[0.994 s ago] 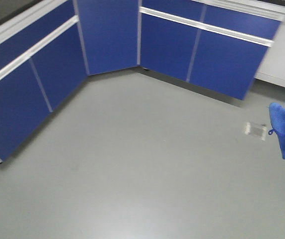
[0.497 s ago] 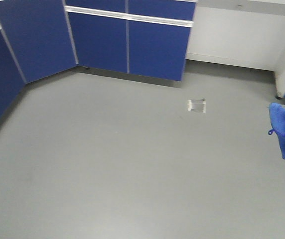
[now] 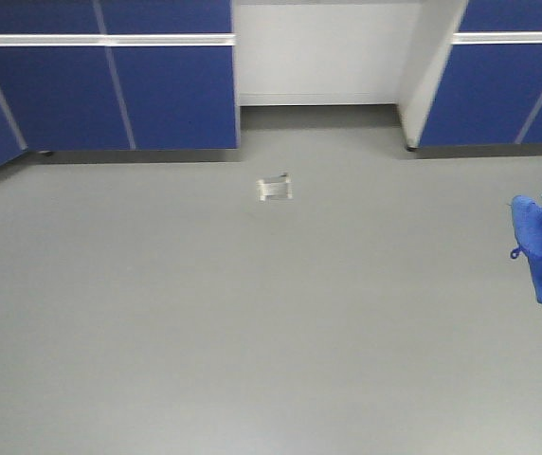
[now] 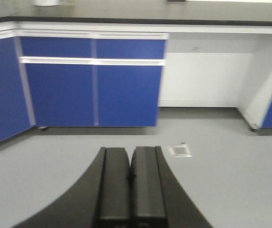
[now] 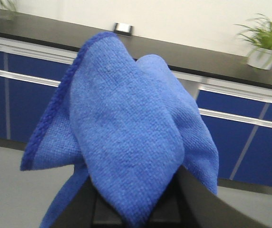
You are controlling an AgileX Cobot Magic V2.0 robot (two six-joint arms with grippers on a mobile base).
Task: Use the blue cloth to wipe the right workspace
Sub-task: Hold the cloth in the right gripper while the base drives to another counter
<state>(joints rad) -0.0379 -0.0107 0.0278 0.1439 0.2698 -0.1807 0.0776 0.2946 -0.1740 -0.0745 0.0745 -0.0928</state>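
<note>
Two grippers | left gripper (image 4: pixel 130 159): fingers together, empty | right gripper (image 5: pixel 133 209): clamped on fuzzy royal-blue microfibre cloth (image 5: pixel 126 123) | advice: reach matte-black benchtop (image 5: pixel 198 54) before lowering, then press flat.

- The front view looks down from high up across the grey floor (image 3: pixel 252 322) to the blue cabinets (image 3: pixel 110 95) and a white recess (image 3: pixel 323 52), all far off.
- The left wrist view sits lower, facing level past the left gripper (image 4: pixel 130 156) at the same cabinets, recess and small floor plate (image 4: pixel 179 150).
- The right wrist view has the blue cloth (image 5: pixel 126 137) right against it, a black benchtop (image 5: pixel 198 57) beyond.
</note>
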